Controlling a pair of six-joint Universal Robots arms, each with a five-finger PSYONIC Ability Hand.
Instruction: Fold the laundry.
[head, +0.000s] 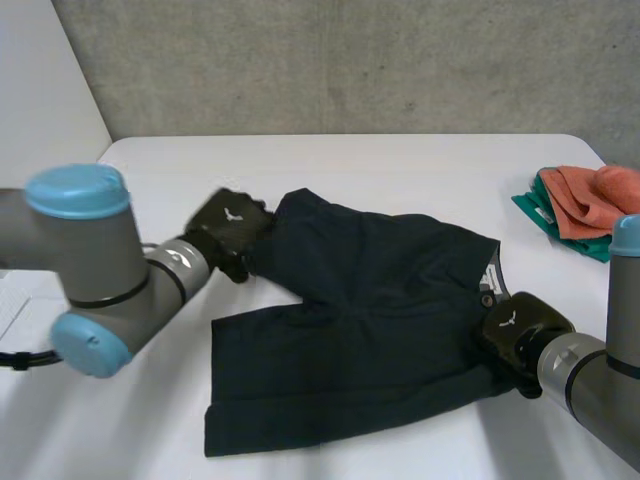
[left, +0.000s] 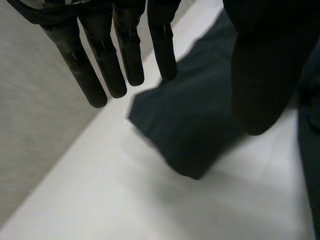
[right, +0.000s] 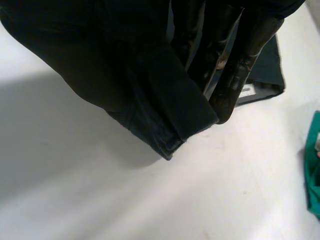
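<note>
dark shorts (head: 370, 320) lie mid-frame on a white table (head: 400, 170); the right hand (head: 515, 328) pinches their waistband at lower right, the left hand (head: 230, 225) is straight-fingered at the upper-left hem, so a one-sided lift may bunch them.

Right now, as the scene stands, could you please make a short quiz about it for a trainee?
1. True or false: the orange cloth lies apart from the shorts.
2. The right hand pinches the shorts at: A a leg hem, B the waistband, C a pocket.
3. Fill in: the left hand is at one ___ of the shorts.
Key: 1 true; 2 B; 3 leg.
</note>
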